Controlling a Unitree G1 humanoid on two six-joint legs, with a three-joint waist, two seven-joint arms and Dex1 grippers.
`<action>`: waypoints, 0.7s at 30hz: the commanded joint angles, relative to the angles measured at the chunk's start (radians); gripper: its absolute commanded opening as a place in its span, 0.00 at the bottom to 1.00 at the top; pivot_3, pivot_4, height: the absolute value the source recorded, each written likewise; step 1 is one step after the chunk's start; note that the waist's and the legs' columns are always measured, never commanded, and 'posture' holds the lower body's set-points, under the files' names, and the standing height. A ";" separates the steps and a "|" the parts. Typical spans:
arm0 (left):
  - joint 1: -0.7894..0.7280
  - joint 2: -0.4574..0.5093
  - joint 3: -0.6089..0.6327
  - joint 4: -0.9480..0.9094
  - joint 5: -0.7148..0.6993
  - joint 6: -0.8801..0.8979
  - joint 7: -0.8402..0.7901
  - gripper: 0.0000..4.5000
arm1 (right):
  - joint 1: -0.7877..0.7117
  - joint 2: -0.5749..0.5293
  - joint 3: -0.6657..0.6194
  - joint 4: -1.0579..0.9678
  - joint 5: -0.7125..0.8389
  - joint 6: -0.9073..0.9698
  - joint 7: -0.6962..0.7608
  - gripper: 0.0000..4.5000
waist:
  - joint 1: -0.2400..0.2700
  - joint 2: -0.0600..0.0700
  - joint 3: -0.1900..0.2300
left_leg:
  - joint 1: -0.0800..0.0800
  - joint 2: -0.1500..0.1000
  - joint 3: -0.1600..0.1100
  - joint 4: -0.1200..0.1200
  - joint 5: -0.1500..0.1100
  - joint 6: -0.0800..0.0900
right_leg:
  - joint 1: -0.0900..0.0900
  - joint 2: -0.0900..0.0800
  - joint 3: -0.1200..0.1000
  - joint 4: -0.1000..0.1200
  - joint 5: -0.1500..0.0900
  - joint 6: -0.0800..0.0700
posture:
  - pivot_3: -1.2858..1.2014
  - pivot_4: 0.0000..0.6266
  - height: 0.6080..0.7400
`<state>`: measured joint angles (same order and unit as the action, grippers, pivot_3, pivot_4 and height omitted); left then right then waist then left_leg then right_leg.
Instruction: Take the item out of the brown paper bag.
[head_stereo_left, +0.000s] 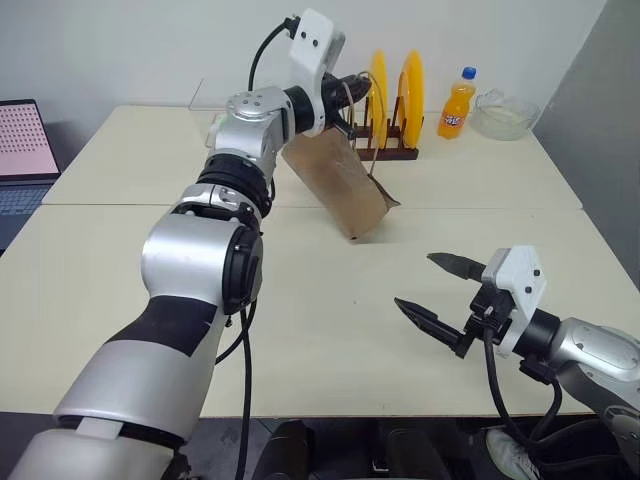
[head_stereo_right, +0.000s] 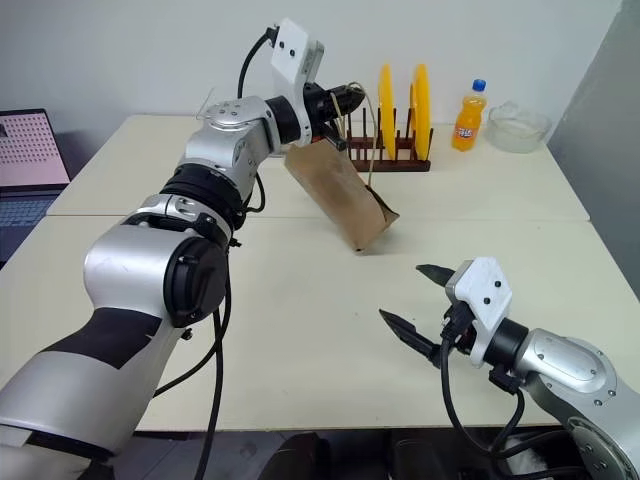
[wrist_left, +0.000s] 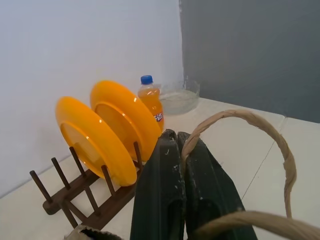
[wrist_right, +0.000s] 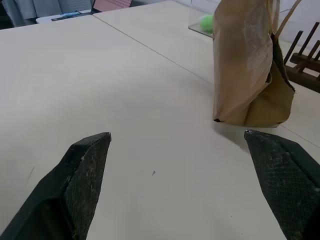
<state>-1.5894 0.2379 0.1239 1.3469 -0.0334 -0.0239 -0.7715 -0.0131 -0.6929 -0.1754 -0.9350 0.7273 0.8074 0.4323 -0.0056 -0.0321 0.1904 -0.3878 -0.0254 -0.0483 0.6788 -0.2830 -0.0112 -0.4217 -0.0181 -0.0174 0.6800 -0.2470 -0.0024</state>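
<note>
**Paper bag lifted by one handle, tilted over the worktop**

Nearest, low on the robot's right, the right end effector (head_stereo_left: 440, 290) hovers just above the pale beige worktop (head_stereo_left: 330, 330), its two black fingers spread wide apart and holding nothing.

Further out, near the middle of the worktop, the wrinkled brown paper bag with thin twisted-paper loop handles (head_stereo_left: 335, 185) leans steeply, its bottom corner resting on the surface and its top raised toward the robot's left. The left end effector (wrist_left: 180, 165) has its fingers pressed together on one loop handle (wrist_left: 240, 117), holding the bag up by it.

The small dark maroon item cannot be seen; judging by the task, it is probably inside the bag, whose inside is hidden.

Beyond the bag stands a dark wooden plate rack (head_stereo_left: 385, 140) holding two upright yellow plates (head_stereo_left: 410, 90). Past it are an orange soda bottle with a blue cap (head_stereo_left: 457, 105) and a clear glass bowl (head_stereo_left: 505, 113), contents unclear.

Risks, as a judgement: the thin handle could tear or slip from the pinch, dropping the bag; the tilt could let the item roll out unchecked; a swing could knock the rack
</note>
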 joint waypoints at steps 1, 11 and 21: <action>-0.023 0.000 0.006 -0.024 0.007 -0.004 0.014 0.01 | 0.003 -0.005 -0.012 -0.036 0.004 -0.025 -0.006 1.00 | 0.000 0.000 0.000 | 0.000 0.000 0.000 0.000 0.000 0.000 | 0.000 0.000 0.000 0.000 0.000 0.000 | 0.52 0.24 1.00; 0.006 0.025 -0.045 -0.037 0.066 0.019 -0.026 0.01 | 0.008 -0.003 0.013 -0.034 -0.010 -0.040 -0.008 1.00 | 0.000 0.000 0.000 | 0.000 0.000 0.000 0.000 0.000 0.000 | 0.000 0.000 0.000 0.000 0.000 0.000 | 0.52 0.24 1.00; 0.053 0.054 -0.065 -0.047 0.087 0.036 -0.059 0.01 | -0.004 -0.001 0.039 -0.018 -0.027 -0.060 0.002 1.00 | 0.001 0.000 0.000 | 0.001 0.000 0.000 0.000 0.000 0.000 | 0.000 0.000 0.000 0.000 0.000 0.000 | 0.52 0.24 1.00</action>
<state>-1.5293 0.2837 0.0622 1.3446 0.0578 0.0167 -0.8197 -0.0094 -0.6922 -0.1336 -0.9349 0.7005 0.7712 0.4335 -0.0043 -0.0322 0.1903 -0.3872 -0.0256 -0.0483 0.6788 -0.2830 -0.0112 -0.4212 -0.0182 -0.0173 0.6801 -0.2469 -0.0025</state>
